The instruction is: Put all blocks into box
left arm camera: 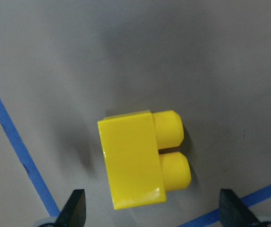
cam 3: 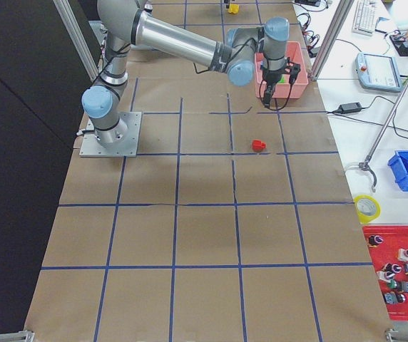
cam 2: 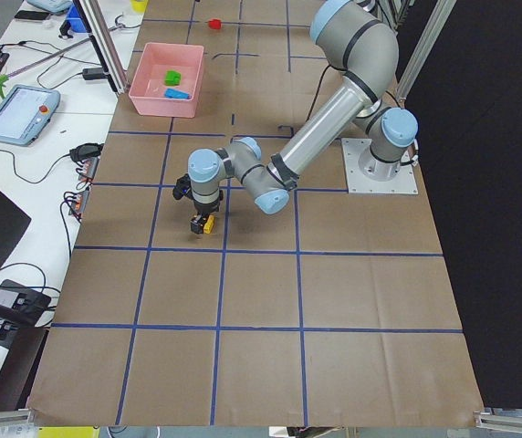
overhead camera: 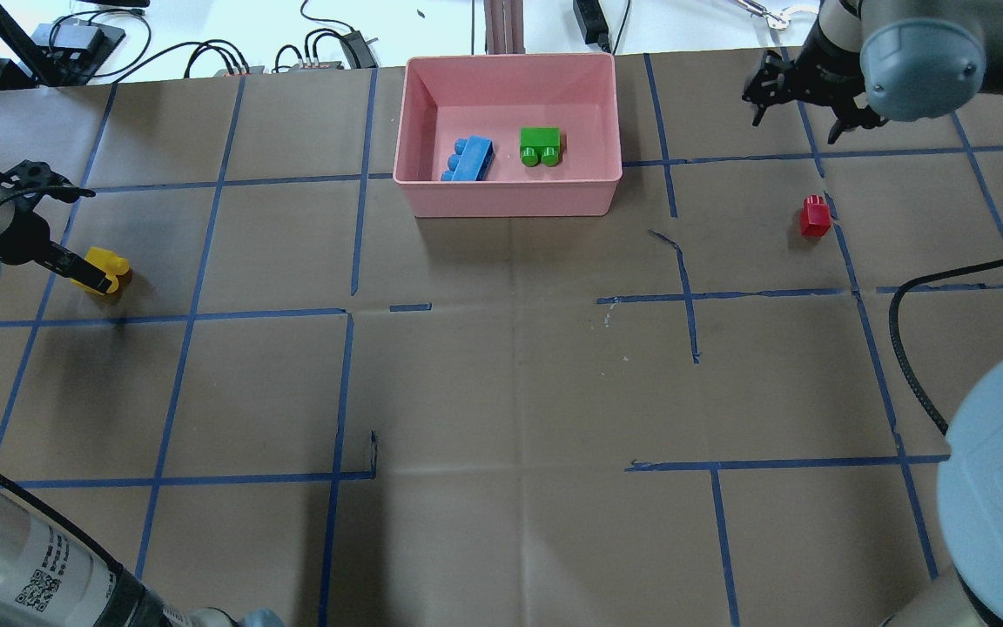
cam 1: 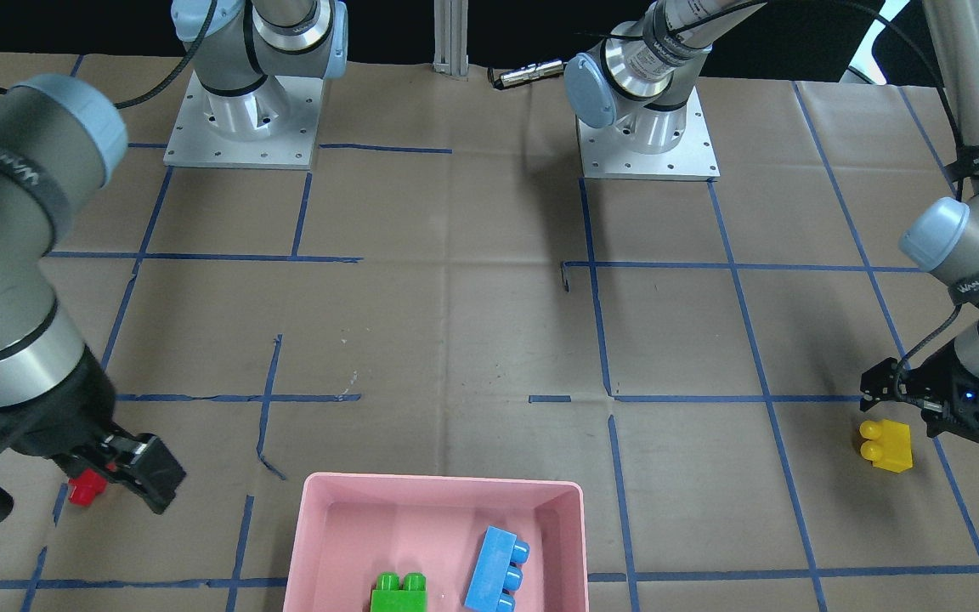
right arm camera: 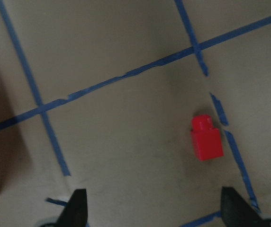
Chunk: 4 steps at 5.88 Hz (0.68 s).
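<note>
Lying on its side on the table (overhead camera: pixel 501 392), the yellow brick (left arm camera: pixel 133 161) sits just under the left gripper (cam 1: pixel 923 408). It is between the spread fingertips (left arm camera: pixel 76 210) and a touch forward of their line. Jaws wide, nothing grasped. Studs point at one finger, flat base at the other.

Judgement: closing as it stands would squeeze rounded stud tips against the base, so the brick would likely skid or tip. Better to turn the wrist a quarter so the pads meet the two flat sides. Then nudge forward to centre on the body, drop until the tips nearly reach the table, and close. Lift straight before swinging.

The box (overhead camera: pixel 510 200) is well away from this gripper, with the blue brick (overhead camera: pixel 468 159) and green brick (overhead camera: pixel 541 145) lying in it, apart.

The right gripper (overhead camera: pixel 802 109) hangs near the box, released and empty. The red brick (right arm camera: pixel 206 142) is ahead of it, off toward one finger, beside a tape line (right arm camera: pixel 237 151). It needs a sideways shift before descending.
</note>
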Available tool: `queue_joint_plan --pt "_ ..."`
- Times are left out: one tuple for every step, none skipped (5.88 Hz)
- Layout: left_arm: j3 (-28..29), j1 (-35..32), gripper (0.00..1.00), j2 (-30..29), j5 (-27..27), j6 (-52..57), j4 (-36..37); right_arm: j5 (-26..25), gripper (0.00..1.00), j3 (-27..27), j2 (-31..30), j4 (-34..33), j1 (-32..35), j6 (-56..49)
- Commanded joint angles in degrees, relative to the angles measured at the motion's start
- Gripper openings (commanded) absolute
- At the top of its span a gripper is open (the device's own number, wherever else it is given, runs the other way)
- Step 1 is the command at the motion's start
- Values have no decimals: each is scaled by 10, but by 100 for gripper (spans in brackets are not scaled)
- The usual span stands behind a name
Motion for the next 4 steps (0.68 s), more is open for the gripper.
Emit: queue_joint_plan --pt "26 -16 99 -4 -9 -3 -3 -20 100 80 6 -84 -30 -15" --pt "30 -27 99 -15 -9 -2 -3 -22 100 81 21 -82 -43 -18" --pt "32 -26 99 -31 -11 -1 -2 -21 100 74 50 -82 -56 -63" --pt "26 -25 99 -33 -9 2 -1 -20 100 77 65 -77 -56 -106"
